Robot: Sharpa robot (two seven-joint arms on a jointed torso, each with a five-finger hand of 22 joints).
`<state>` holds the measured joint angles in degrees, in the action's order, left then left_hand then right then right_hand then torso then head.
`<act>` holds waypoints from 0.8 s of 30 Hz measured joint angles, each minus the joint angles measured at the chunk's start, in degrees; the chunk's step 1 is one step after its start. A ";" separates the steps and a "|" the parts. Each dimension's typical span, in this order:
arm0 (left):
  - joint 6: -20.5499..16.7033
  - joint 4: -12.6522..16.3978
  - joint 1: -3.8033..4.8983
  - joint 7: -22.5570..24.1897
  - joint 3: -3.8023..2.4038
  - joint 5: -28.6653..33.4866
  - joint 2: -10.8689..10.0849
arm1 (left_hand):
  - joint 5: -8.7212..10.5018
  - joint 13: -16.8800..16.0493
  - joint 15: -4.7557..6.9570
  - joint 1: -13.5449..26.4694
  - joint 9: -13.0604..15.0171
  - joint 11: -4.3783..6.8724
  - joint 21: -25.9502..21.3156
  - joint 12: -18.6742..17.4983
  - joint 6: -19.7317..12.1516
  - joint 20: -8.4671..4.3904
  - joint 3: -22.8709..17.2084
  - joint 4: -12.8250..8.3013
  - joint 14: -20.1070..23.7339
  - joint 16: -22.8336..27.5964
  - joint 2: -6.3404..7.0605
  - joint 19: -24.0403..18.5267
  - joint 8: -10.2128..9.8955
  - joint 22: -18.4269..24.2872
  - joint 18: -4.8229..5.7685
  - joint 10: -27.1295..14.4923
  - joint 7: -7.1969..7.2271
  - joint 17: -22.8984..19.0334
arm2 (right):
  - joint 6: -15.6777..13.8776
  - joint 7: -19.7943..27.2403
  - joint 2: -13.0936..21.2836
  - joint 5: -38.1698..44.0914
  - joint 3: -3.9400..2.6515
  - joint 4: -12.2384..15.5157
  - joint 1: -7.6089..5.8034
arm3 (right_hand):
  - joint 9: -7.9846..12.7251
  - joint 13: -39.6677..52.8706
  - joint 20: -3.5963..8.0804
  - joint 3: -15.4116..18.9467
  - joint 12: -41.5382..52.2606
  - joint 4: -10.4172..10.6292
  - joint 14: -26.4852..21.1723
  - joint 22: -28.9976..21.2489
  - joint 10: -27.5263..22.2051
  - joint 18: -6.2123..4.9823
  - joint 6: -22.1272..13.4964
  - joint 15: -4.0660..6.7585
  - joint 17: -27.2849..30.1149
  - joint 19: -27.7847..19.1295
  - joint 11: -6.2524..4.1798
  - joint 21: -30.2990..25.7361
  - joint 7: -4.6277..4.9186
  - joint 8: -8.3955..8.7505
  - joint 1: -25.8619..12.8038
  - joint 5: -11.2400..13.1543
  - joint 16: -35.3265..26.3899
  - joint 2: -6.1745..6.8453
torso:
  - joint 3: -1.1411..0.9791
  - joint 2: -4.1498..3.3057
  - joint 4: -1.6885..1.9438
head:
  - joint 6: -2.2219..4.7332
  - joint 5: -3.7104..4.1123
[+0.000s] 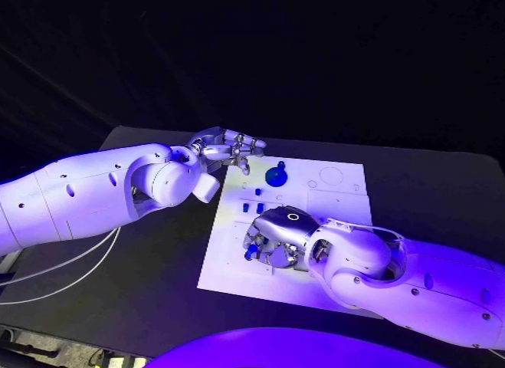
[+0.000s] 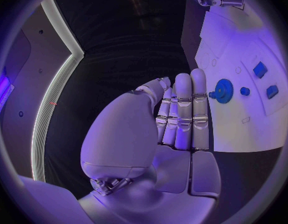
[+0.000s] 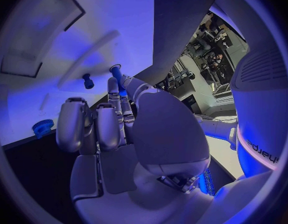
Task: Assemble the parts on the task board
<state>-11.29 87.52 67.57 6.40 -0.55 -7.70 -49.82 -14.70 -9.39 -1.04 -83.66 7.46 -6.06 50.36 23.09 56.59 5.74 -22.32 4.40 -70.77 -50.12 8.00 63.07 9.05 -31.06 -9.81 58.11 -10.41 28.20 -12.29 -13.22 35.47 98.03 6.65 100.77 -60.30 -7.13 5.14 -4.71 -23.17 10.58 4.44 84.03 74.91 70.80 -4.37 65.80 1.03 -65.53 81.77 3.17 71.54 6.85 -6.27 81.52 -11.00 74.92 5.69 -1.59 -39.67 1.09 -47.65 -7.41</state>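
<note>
left arm (image 1: 86,192): reaching in over the table (image 1: 429,184) toward the far left corner of the board (image 1: 329,201). left hand (image 1: 224,147) hovering at that corner, fingers (image 2: 184,109) lying straight and pressed side by side, thumb tucked near them, nothing in it; the wrist view is showing the fingers flat against each other, just beside the board's edge.

right arm (image 1: 429,280): coming in from the near right, lying over the board's near right part. right hand (image 1: 277,236) turned palm down over the board's near left area, fingers (image 3: 97,127) curling down toward the surface. a blue peg (image 3: 117,74) is sitting at the fingertips in the wrist view; whether the hand is pinching it or just touching it, i cannot tell.

board: lying white and flat in the middle of the table, long side running away from the robot.

parts: a blue gear (image 1: 275,177) resting on the far left part of the board, near the left hand but apart from it; two small blue blocks (image 1: 252,206) lying side by side between the gear and the right hand; a second small blue peg (image 3: 88,80) standing on the board just beside the right fingertips.
</note>
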 measured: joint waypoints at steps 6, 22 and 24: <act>0.02 -0.01 0.00 -0.08 0.00 -0.01 0.00 | 0.00 0.00 0.00 0.00 0.00 0.00 0.00 0.00 0.00 0.00 0.00 0.00 0.00 0.00 0.00 0.00 0.00 0.00 0.00 0.00 0.00 0.00 | 0.31 -0.04 0.01 0.04 0.07 -0.08 0.14 | -0.29 0.01 0.00 0.00 0.01 0.00 0.00 0.04 -0.01 0.00 -0.08 0.00 0.00 0.00 -0.01 0.00 0.08 0.12 -0.08 0.00 0.00 0.08 | 0.02 0.01 0.00 | 0.00 -0.02; 0.08 -0.03 0.00 -0.25 0.00 -0.03 0.00 | 0.00 0.00 0.00 0.00 -0.04 -0.20 0.00 0.00 0.00 0.00 0.00 0.00 0.00 0.00 0.00 0.00 0.00 0.05 0.00 -0.20 0.00 -0.07 | 0.94 -0.40 -0.81 0.40 0.09 -0.90 0.21 | -0.28 0.05 0.00 -0.09 -0.32 -0.10 0.00 0.03 0.01 0.00 -0.17 0.00 0.14 0.00 0.02 -0.22 0.18 -0.14 -0.53 0.02 0.00 0.54 | 0.03 -0.03 0.03 | 0.14 -0.12; 0.08 -0.02 0.00 -0.26 0.00 -0.03 0.00 | 0.00 0.00 0.00 0.00 -0.04 -0.20 0.00 0.00 0.00 0.00 0.00 0.00 0.00 0.00 0.00 0.00 0.00 0.05 0.00 -0.20 0.00 -0.07 | 1.04 -0.54 -1.04 0.57 0.10 -1.02 0.21 | -0.28 0.12 0.00 -0.09 -0.62 -0.10 0.00 0.03 -0.09 0.00 -0.22 0.00 0.14 0.00 0.13 -0.32 0.23 -0.15 -1.00 -0.31 0.00 1.00 | 0.03 -0.03 0.03 | 0.14 -0.12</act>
<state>-11.20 87.50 67.57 6.13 -0.55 -7.73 -49.82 -14.70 -9.39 -1.04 -83.66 7.42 -6.26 50.36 23.09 56.59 5.74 -22.32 4.40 -70.77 -50.13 8.00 63.07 9.05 -31.01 -9.81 57.92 -10.41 28.13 -11.25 -13.76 34.43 98.60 6.75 99.75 -60.09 -7.41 5.26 -4.71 -23.26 9.96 4.34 84.03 74.93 70.71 -4.37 65.58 1.03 -65.39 81.77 3.30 71.22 7.08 -6.42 80.52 -11.31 74.92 6.70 -1.55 -39.70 1.12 -47.51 -7.53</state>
